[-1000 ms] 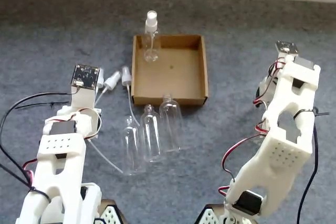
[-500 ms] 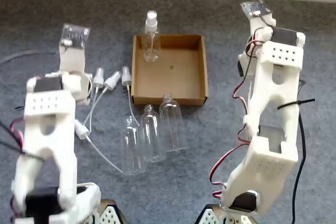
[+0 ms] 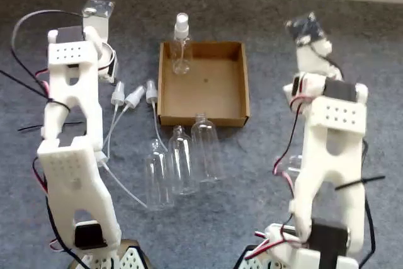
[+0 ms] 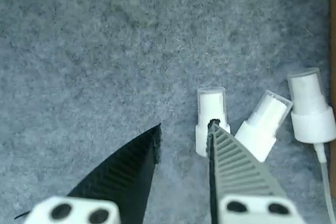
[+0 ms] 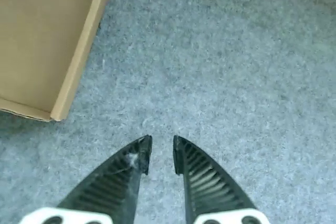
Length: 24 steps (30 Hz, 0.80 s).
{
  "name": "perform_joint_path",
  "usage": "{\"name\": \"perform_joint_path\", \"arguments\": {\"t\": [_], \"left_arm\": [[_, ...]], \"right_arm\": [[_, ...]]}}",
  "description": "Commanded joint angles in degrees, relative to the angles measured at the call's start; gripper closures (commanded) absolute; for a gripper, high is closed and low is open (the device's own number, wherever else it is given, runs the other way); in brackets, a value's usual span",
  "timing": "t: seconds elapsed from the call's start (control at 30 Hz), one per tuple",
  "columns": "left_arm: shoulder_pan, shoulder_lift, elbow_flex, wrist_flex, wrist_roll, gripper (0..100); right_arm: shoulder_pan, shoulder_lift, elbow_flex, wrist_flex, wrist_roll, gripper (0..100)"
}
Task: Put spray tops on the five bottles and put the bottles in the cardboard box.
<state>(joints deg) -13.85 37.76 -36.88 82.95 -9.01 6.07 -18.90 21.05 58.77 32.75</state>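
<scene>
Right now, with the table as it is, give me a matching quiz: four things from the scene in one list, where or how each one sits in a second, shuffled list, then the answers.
Things:
1. capped bottle
2. open bottles
3. loose spray tops
4. left jaws

Places or states:
A. lying on the carpet just in front of the box
B. open, above one spray top
C. standing inside the box at a far corner
D. on the carpet between the box and the left arm

Pairs: 1-C, 2-A, 3-D, 4-B.
</scene>
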Motion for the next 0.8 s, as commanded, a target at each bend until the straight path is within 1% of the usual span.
{"name": "perform_joint_path", "arguments": {"t": [0.0, 0.13, 0.23, 0.3, 0.4, 0.53, 0.57, 0.6, 0.7, 0.77], "left_arm": [[0.48, 10.42, -18.24, 5.98, 0.26, 85], [0.75, 17.19, -30.73, 12.48, 0.35, 85], [0.66, 20.0, -38.64, 16.97, 0.35, 85], [0.4, 21.05, -41.45, 18.02, 0.35, 85], [0.31, 21.67, -41.36, 18.11, 0.35, 85], [0.04, 21.76, -41.27, 18.11, 0.44, 85], [0.04, 21.76, -41.27, 18.11, 0.44, 85], [-0.04, 21.67, -41.27, 18.11, 0.44, 85], [-0.04, 21.58, -41.27, 18.11, 0.44, 85], [-0.04, 21.58, -41.27, 18.11, 0.44, 85]], "right_arm": [[0.04, -8.13, 12.62, -7.96, 0.79, 95.7], [3.56, -7.78, 13.05, -6.81, 4.22, 94.6], [5.76, -6.55, 11.47, -0.31, 12.31, 87.9], [7.52, -5.67, 9.98, 4.62, 18.37, 82.6], [9.27, -5.14, 7.69, 12.26, 26.64, 77.6], [9.98, -5.14, 5.05, 29.32, 43.87, 76.6], [10.95, -5.14, 4.0, 31.96, 47.74, 76.6], [12.0, -5.14, 3.3, 32.84, 50.2, 76.6], [13.76, -4.53, 3.65, 31.43, 51.43, 76.4], [14.02, -4.62, 6.37, 32.04, 55.12, 76.4]]}}
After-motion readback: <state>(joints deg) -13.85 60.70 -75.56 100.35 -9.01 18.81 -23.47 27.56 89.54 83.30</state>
